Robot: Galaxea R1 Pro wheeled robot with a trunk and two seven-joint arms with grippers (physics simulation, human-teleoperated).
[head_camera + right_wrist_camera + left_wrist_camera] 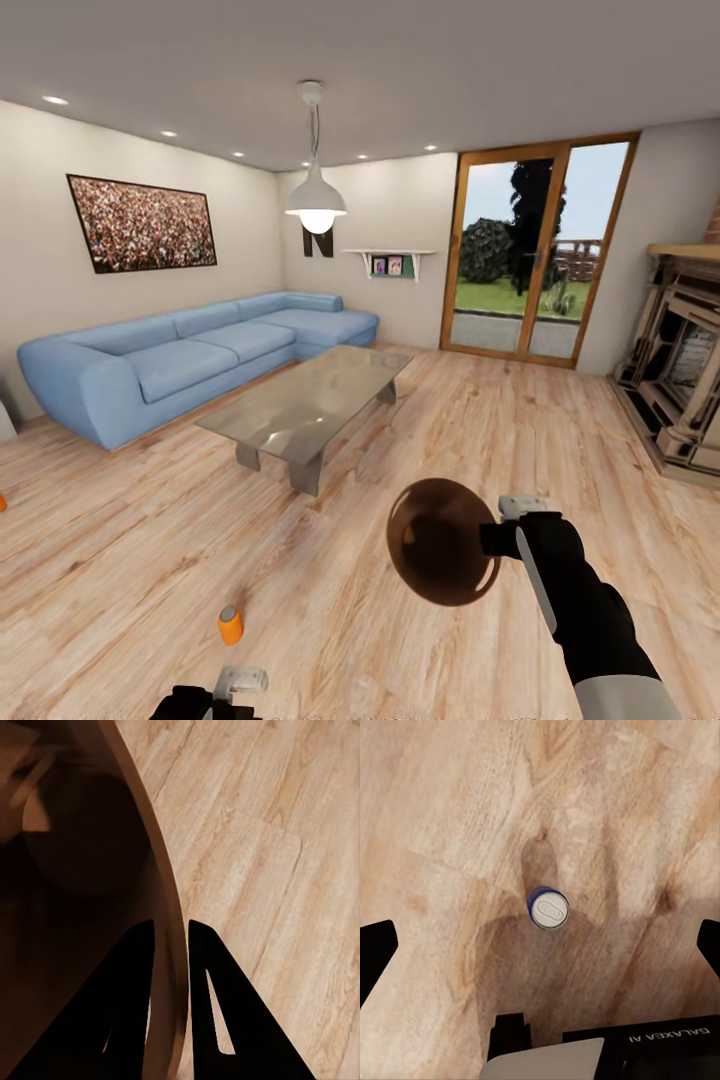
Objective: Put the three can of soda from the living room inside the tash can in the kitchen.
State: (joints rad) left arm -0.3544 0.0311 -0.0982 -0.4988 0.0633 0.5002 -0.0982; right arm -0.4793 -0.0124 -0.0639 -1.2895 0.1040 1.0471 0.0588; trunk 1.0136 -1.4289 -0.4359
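Observation:
One can of soda [230, 624], orange with a grey top, stands upright on the wood floor of the living room. My left gripper [225, 700] hovers just short of it, open. In the left wrist view the can's round top [549, 907] lies between the widely spread fingers [376, 952], apart from both. A second orange can [2, 502] peeks in at the far left edge. My right gripper [497, 540] is shut on the rim of the brown trash can [440, 540], held above the floor with its dark inside facing me. The fingers [139, 982] pinch its wall [75, 870].
A blue corner sofa [200, 350] lines the left wall, with a glass coffee table [310, 400] in front of it. A brick fireplace [680, 370] stands at the right and glass doors [540, 250] at the back. Open wood floor [150, 560] surrounds the cans.

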